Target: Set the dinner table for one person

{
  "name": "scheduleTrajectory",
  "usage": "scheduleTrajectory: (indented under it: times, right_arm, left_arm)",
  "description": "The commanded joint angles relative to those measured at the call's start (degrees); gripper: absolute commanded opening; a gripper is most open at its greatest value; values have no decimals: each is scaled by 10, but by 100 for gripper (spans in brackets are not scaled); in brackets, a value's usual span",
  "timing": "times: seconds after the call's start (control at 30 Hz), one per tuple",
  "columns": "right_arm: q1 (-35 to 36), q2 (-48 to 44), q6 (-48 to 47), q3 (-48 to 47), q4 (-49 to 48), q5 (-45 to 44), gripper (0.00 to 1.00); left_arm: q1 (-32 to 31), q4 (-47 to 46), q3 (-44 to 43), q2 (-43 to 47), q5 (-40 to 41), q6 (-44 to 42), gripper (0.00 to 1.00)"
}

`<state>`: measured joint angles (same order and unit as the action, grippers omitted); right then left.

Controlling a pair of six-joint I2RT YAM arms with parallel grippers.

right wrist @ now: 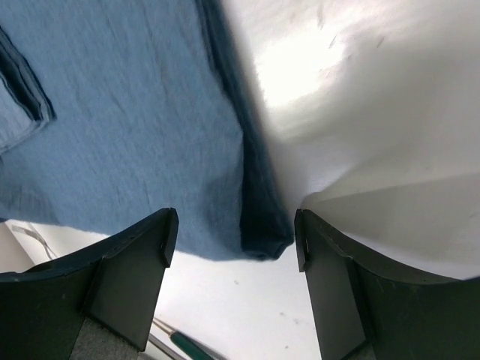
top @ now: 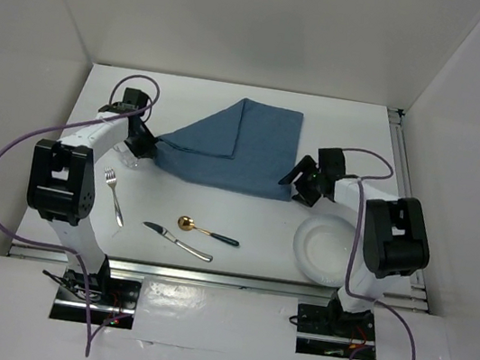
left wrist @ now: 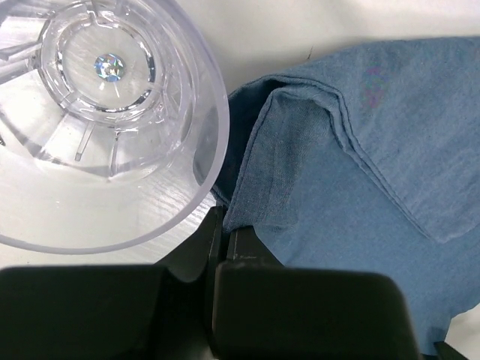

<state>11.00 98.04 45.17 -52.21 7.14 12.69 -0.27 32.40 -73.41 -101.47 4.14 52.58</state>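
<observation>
Left wrist view: your left claw (left wrist: 221, 236) is pinching the blue cloth (left wrist: 360, 187) edge, just beside a clear glass (left wrist: 105, 127). Your right claw (right wrist: 234, 225) is hanging spread around the cloth's opposite corner. White table (top: 251, 223) is lying under everything, with fork (top: 113, 192), knife (top: 177, 241), spoon (top: 205, 229), plate (top: 325, 248) sitting near its front rail (top: 224, 278).

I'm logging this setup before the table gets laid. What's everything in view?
table: 1, white, under everything
cloth: 1, blue, far centre
glass: 1, clear, beside cloth's left corner
fork: 1, silver, near left
knife: 1, silver, near centre
spoon: 1, gold bowl, green handle, beyond knife
plate: 1, white, near right
left arm: 1, white-black, jaws shut on cloth's left corner
right arm: 1, white-black, jaws open over cloth's right corner
</observation>
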Motion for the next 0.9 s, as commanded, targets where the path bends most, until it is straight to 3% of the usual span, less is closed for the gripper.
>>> scheduleTrajectory:
  times: [0.0, 0.33, 0.6, 0.87]
  right_arm:
    - [34, -31, 27, 23, 26, -14, 76]
    - [77, -91, 109, 53, 68, -129, 77]
    - [107, -112, 110, 64, 65, -152, 77]
    - [140, -93, 157, 75, 54, -166, 62]
  left_arm:
    - [-2, 9, 0, 24, -5, -6, 0]
    - [-2, 9, -5, 45, -5, -12, 0]
    - [-2, 20, -10, 51, 0, -17, 0]
    - [-2, 20, -10, 51, 0, -17, 0]
